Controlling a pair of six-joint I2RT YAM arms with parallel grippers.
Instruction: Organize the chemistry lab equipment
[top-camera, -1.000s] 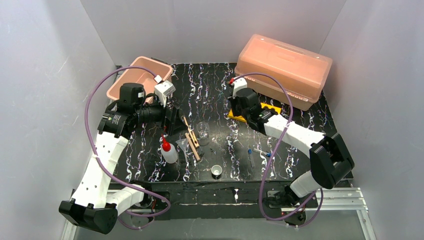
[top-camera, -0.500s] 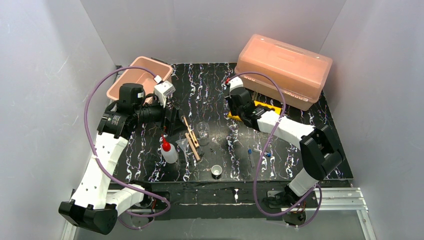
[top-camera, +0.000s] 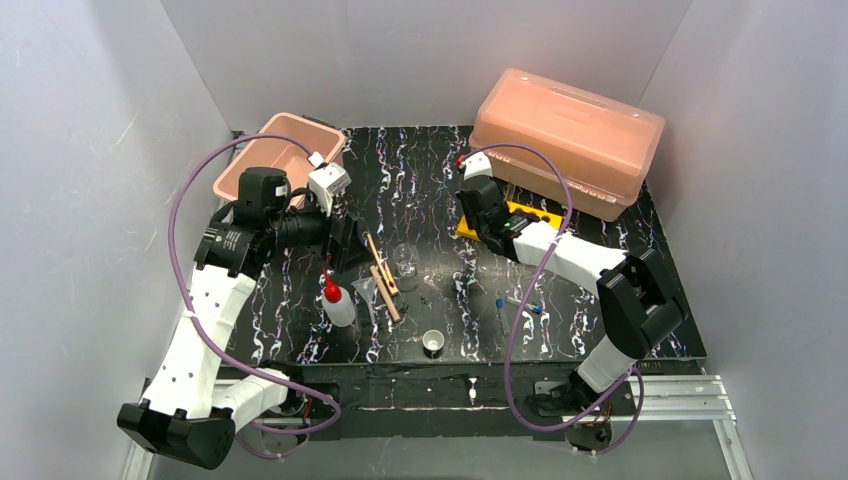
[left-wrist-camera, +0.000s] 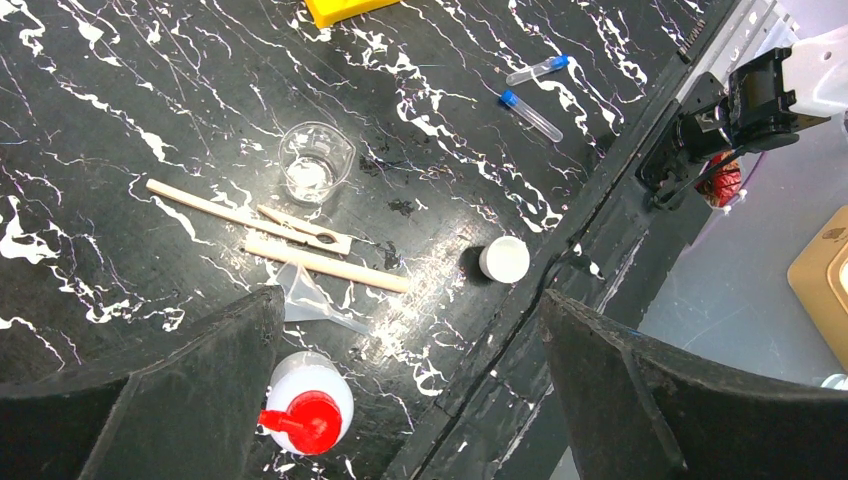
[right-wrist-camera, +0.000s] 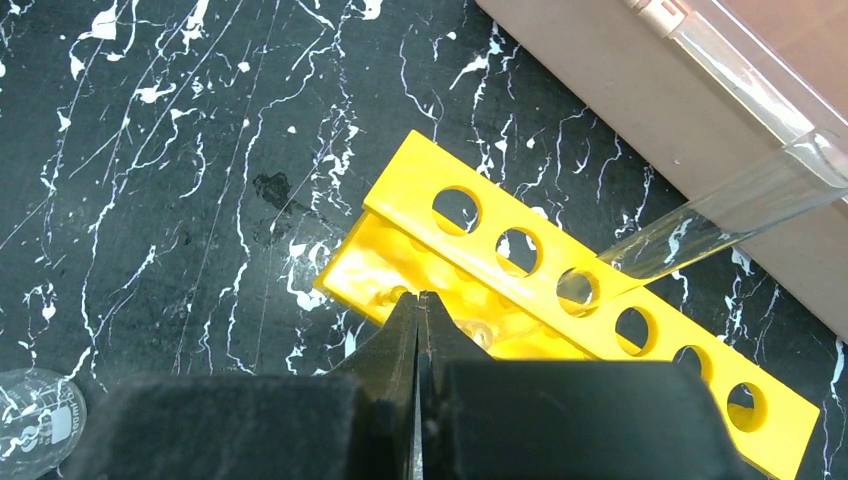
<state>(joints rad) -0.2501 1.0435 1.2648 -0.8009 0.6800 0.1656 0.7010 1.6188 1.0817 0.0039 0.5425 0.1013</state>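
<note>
Poised just over the left end of the yellow holed rack (right-wrist-camera: 420, 175): the right gripper (right-wrist-camera: 417, 300), fingers pressed flat together, nothing between them. Already seated in the rack's third hole from that end, one clear tube (right-wrist-camera: 720, 215), leaning away toward the big pink lidded box (right-wrist-camera: 620, 110) just behind the rack.

Toward the near edge from the rack, and a little to its right, two loose blue-capped tubes (left-wrist-camera: 532, 113) flat on the table. Close to each other but not parallel, with long axes at an angle, so probably needing a separate wrist turn for each. Clearly on the right arm's side, and nearer to it than to the left.

Well to the left of the rack, the left gripper (left-wrist-camera: 408, 300) spread wide and empty, hanging above the small white squeeze bottle (left-wrist-camera: 305, 405). Between that bottle and the rack, the wooden clamps (left-wrist-camera: 290, 240) lying lengthwise beside the clear glass beaker (left-wrist-camera: 315, 160). Nearer the table's front edge than either, the tiny white cup (left-wrist-camera: 504, 258).

Judged next for the right arm — opening up, swinging back from the rack toward the front, lining the fingers across one tube's length. Likely snag: rolling the tube instead of pinching it.
</note>
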